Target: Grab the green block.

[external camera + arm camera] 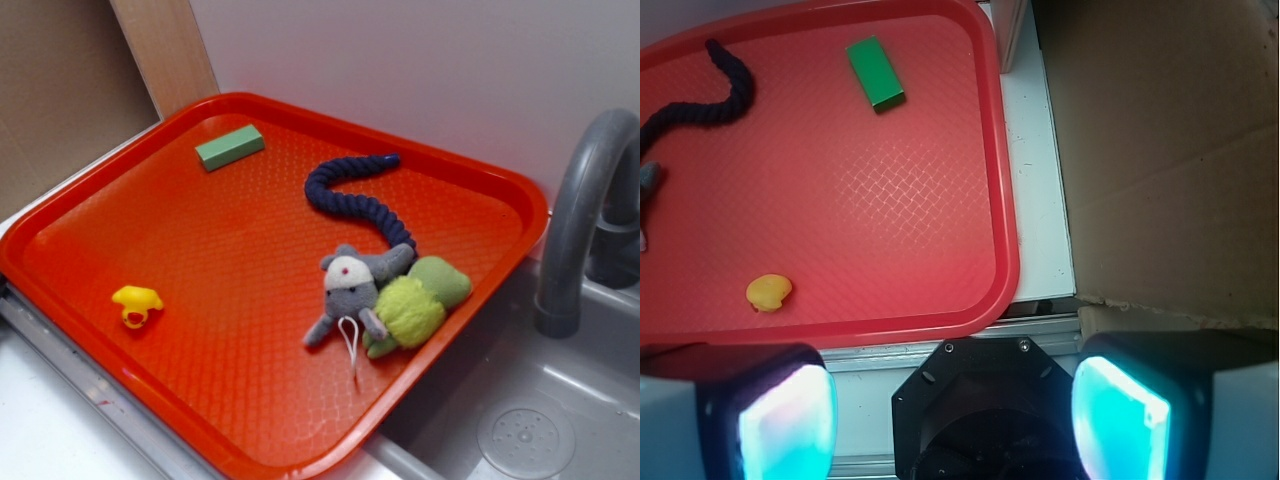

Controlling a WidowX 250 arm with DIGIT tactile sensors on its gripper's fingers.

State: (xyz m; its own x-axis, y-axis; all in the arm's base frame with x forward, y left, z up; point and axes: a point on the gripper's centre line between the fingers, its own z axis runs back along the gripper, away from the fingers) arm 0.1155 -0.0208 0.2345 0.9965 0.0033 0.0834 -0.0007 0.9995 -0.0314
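Wrist view: we see the pincer (955, 405) spread open off the red tray (1005, 200), well apart from the green block (875, 73) lying untouched in its far corner.

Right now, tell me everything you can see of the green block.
The green block is a small, flat, hard-edged rectangular bar, matte mid-green, its sides a darker shade. It lies flat near the far corner of the red tray, alone, touching only the tray. The end effector is well away from it.

Green block (230, 147), red tray (180, 250)
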